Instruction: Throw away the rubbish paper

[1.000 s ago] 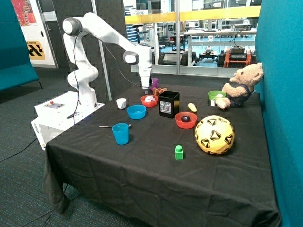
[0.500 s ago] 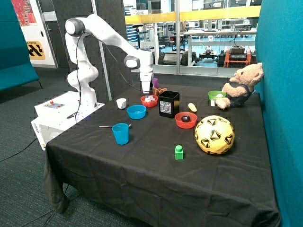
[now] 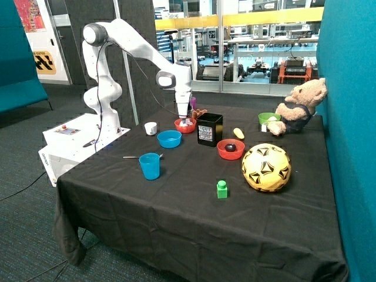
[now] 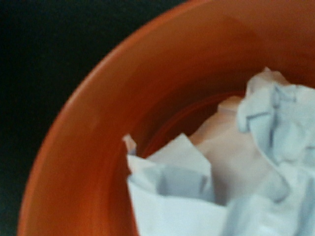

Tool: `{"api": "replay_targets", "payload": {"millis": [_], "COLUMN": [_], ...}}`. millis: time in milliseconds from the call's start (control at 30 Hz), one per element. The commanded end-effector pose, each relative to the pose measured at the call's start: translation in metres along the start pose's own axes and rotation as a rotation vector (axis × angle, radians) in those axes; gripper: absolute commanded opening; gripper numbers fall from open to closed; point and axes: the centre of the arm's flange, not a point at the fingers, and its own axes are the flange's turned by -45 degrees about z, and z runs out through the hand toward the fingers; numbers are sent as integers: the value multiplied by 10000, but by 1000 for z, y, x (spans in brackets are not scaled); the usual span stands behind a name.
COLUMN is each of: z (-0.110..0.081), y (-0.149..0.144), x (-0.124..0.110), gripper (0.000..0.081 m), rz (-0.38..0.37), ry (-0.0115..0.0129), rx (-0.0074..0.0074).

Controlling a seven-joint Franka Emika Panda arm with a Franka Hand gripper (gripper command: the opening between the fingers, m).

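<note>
Fingers: state cannot be told in either view. Gripper point(image 3: 184, 117) sits low over the red bowl point(image 3: 185, 126), just beside the black bin point(image 3: 210, 129). Rubbish paper point(image 4: 216, 182) lies crumpled inside that bowl, unlifted. Judged: grasp stage only; pick-up, carry to bin and release all remain undone.
</note>
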Motion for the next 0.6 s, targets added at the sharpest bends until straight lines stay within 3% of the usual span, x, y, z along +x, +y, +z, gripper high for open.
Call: {"api": "replay_targets", "payload": {"millis": [0, 67, 200, 267, 567], "z": [5, 5, 6, 6, 4], "y": [-7, -8, -9, -8, -5], "x": [2, 1, -1, -2, -5], "gripper": [659, 627, 465, 423, 397], "rz": [-62, -58, -33, -14, 19], "ry": [-37, -37, -36, -36, -36], "rx": [-34, -34, -34, -34, -34]}}
